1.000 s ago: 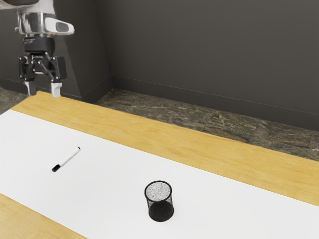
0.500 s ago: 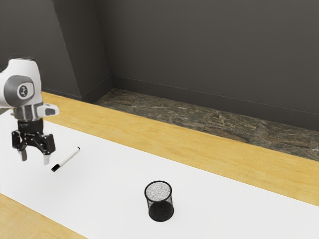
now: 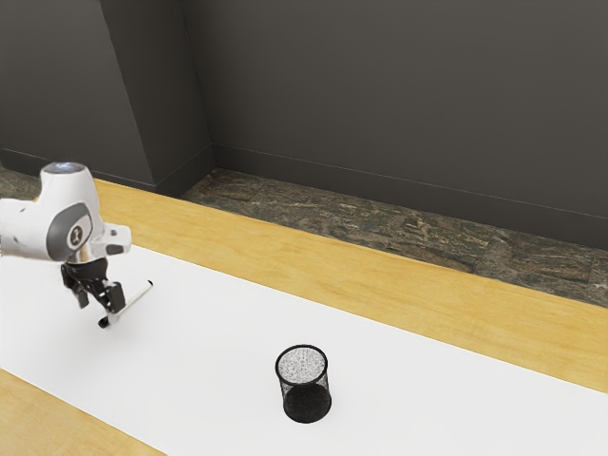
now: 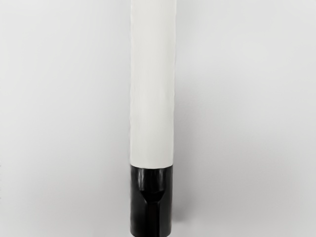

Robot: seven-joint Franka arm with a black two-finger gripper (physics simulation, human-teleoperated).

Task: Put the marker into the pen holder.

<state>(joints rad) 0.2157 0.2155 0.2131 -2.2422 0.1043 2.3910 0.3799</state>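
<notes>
Black two-finger gripper (image 3: 98,310) low at the white, black-capped marker pen (image 3: 138,294).
Fingers spread apart; marker lying on the long white sheet (image 3: 209,332) across the wooden table (image 3: 408,265), well apart from the round black mesh pen holder (image 3: 307,401), which stands upright on the same sheet.

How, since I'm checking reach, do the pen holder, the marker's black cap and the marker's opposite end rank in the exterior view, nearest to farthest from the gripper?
1. Black cap: just below the gripper.
2. Marker's opposite end: toward the exterior view's right.
3. Pen holder: much farther toward that side.
</notes>
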